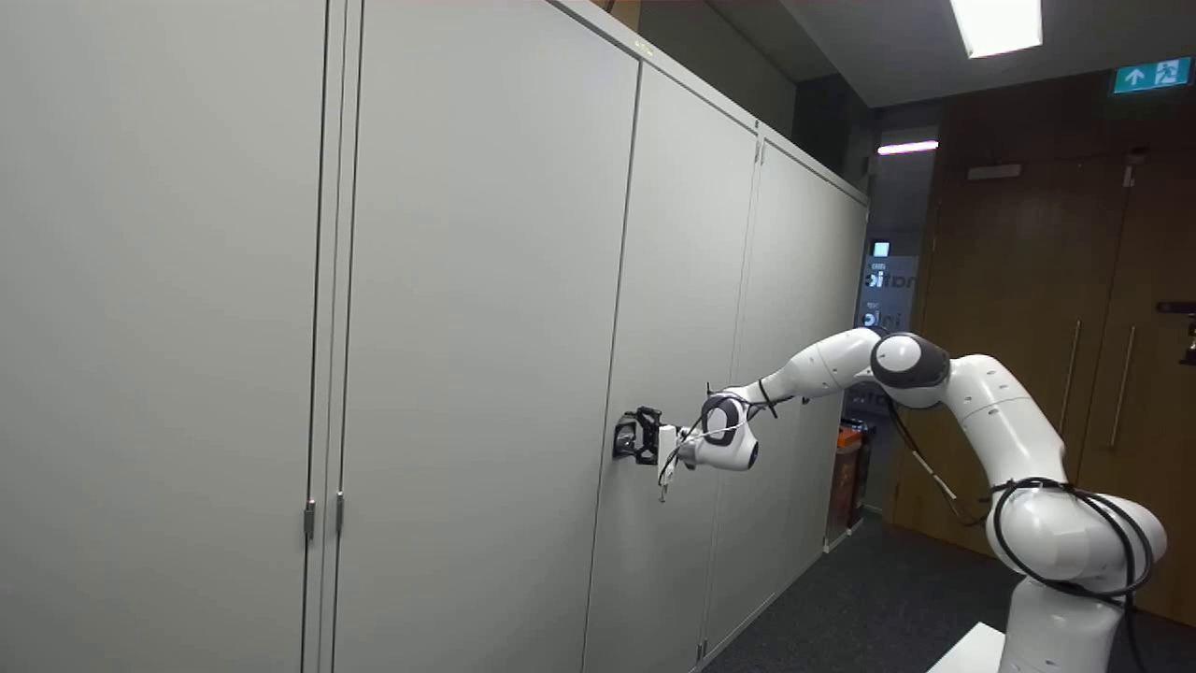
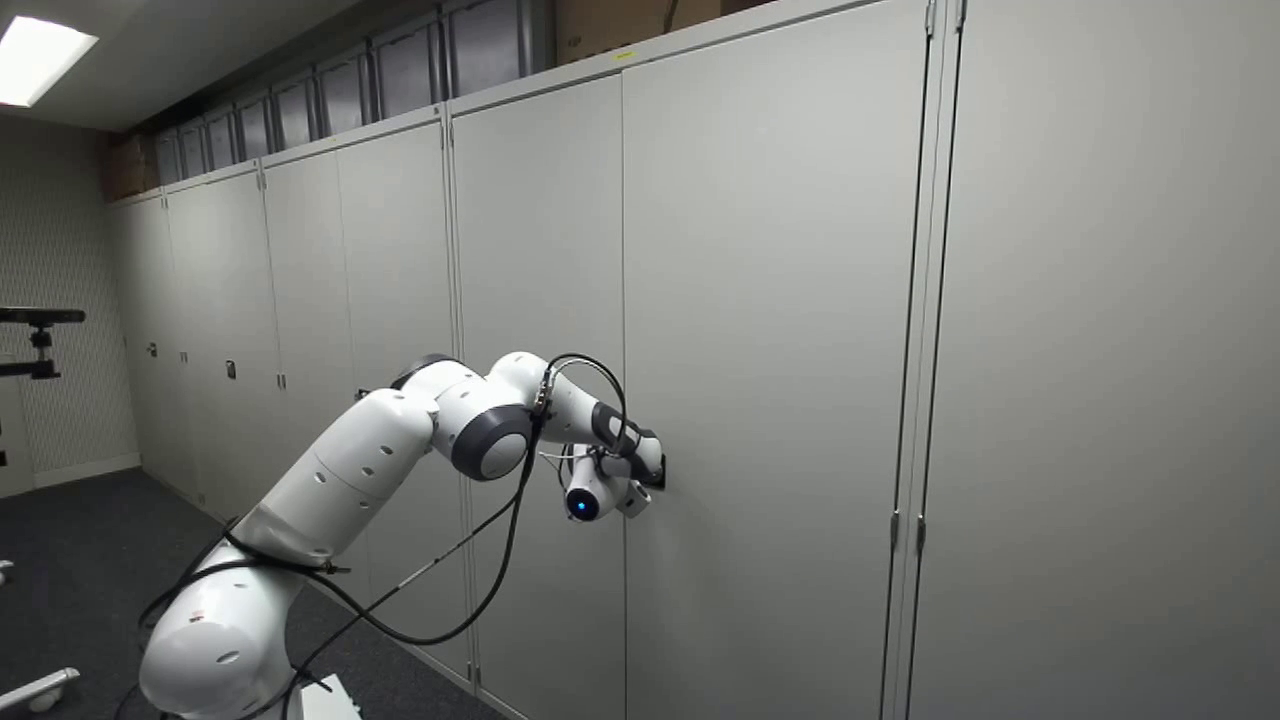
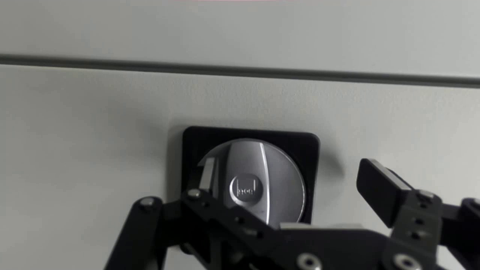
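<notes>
Gripper (image 3: 288,174) at the cabinet knob (image 3: 258,180), wrist view; its fingers stand spread wide, with nothing pinched between them; the knob sits on a square black plate (image 3: 307,144), fixed to a grey door (image 1: 668,262) just right of the seam (image 3: 240,71) in an exterior view. At the left of the wrist view, one pad (image 3: 207,174) overlaps the knob beside its raised ridge (image 3: 245,159), contact uncertain; at the right, the opposite finger (image 3: 378,187) stands clear of the plate; the ridge thus lies off-centre between them. For a sound hold, the gripper would best be shifted leftward in the wrist view until the ridge lies midway; the fingertips should reach past the ridge's crest without scraping the plate; closing should be slow and even, as an off-centre squeeze could push the wrist sideways; a round knob of this kind probably handles best with force applied about its own centre.

Containers: the cabinets (image 2: 400,250) appear closed, contents hidden; grey boxes (image 2: 405,80) stand in a row on top, towards the far left in an exterior view, with a cardboard box (image 2: 620,28) nearer; an orange-topped bin (image 1: 843,486) stands at far right, interior unseen.
</notes>
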`<state>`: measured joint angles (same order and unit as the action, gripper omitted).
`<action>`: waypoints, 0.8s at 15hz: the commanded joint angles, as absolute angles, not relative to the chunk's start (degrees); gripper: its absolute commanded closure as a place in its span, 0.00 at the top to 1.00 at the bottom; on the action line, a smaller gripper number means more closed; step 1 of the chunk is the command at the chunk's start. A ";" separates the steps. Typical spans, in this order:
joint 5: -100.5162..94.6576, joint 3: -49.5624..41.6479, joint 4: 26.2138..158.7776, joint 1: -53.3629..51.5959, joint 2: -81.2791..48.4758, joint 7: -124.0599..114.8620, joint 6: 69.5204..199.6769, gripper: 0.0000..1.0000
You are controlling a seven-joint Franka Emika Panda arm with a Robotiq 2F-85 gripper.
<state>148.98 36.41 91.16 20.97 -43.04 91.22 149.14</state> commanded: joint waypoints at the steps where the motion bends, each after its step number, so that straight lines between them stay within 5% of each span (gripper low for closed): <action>1: 148.98 38.57 94.27 23.55 -41.66 92.36 148.26 1.00; 12: 148.95 42.03 107.85 30.51 -34.78 93.13 144.59 1.00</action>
